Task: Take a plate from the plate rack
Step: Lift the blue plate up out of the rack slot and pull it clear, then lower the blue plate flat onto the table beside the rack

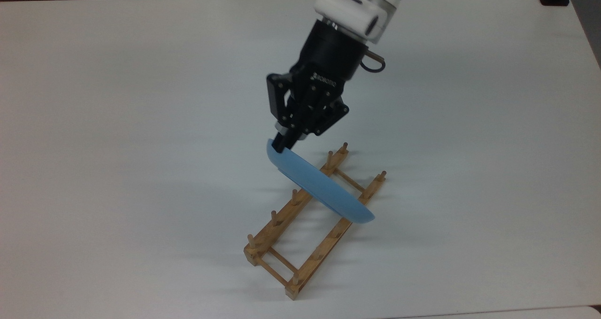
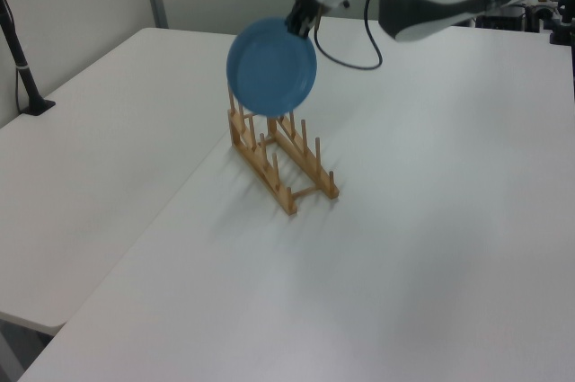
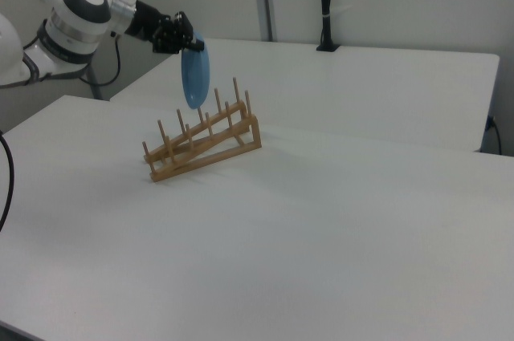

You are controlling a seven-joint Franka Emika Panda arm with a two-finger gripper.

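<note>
The plate [image 2: 271,66] is gripped by its upper rim in the closed gripper [image 1: 281,145], at frame centre, and appears lifted clear of the rack [image 2: 280,158]. Only carrying away is judged left.

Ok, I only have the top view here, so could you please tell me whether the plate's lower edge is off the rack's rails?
Observer: Yes. In the left view the plate hangs above the rails of the plate rack, with bare pegs showing beneath its lower edge.
Operator: Thank you. Is it hanging upright?
Observer: Nearly. In the right view it is edge-on and close to vertical, below the gripper.
Operator: And where on the rim is the grip?
Observer: In the left view it is on the upper rim, toward the left view's right, with the plate's whole round face showing below it.
</note>
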